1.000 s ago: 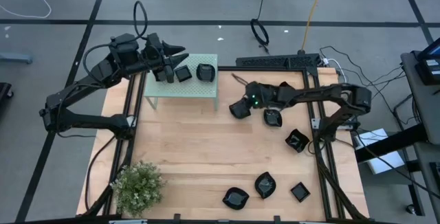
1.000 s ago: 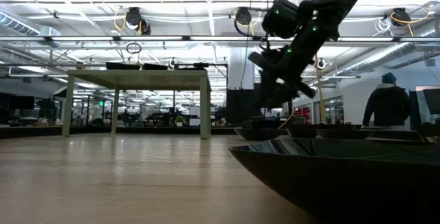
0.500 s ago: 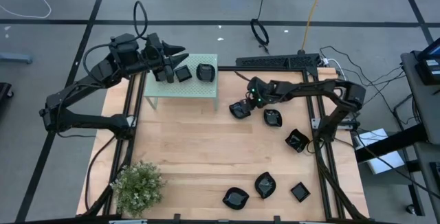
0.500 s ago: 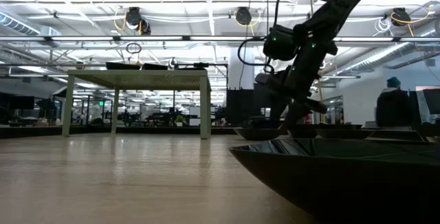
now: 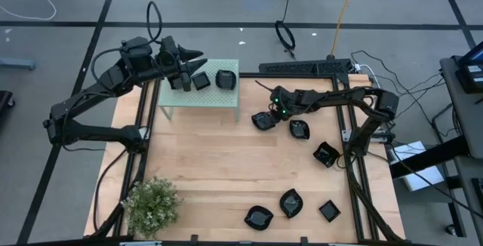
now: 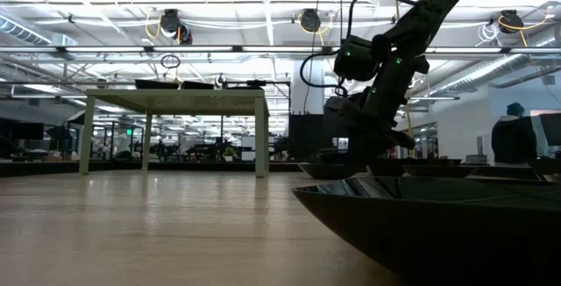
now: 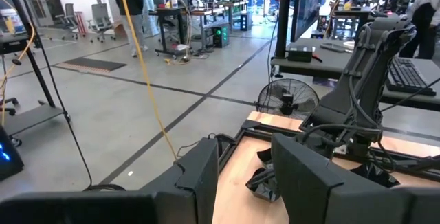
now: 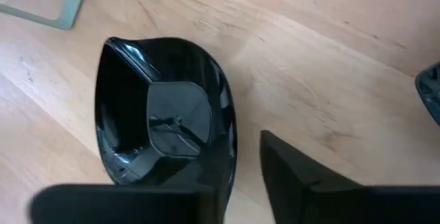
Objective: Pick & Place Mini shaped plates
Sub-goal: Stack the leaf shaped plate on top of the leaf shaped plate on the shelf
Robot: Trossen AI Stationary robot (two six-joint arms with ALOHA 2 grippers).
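Several glossy black mini shaped plates lie on the wooden table. A leaf-shaped plate rests flat near the stand's right end, and my right gripper slants down onto it. One finger stands over the hollow and the other outside the rim, with a gap still showing between them. Two more plates sit on top of the pale green stand. My left gripper hangs open and level above the stand's far left part, with nothing between its fingers. My right gripper straddles the leaf-shaped plate's rim from above, slanting in from the table's right. A strip of wood shows between the rim and the outer finger. I cannot tell whether the inner finger touches the plate. The plate lies flat on the table.
Other black plates lie at the right and near the front edge. One of them fills the low view's foreground. A potted plant stands at the front left. A person moves in the room behind the table.
My right gripper has come down onto the leaf-shaped plate beside the stand and has tipped to point more steeply downward. The plate has stayed where it lay.
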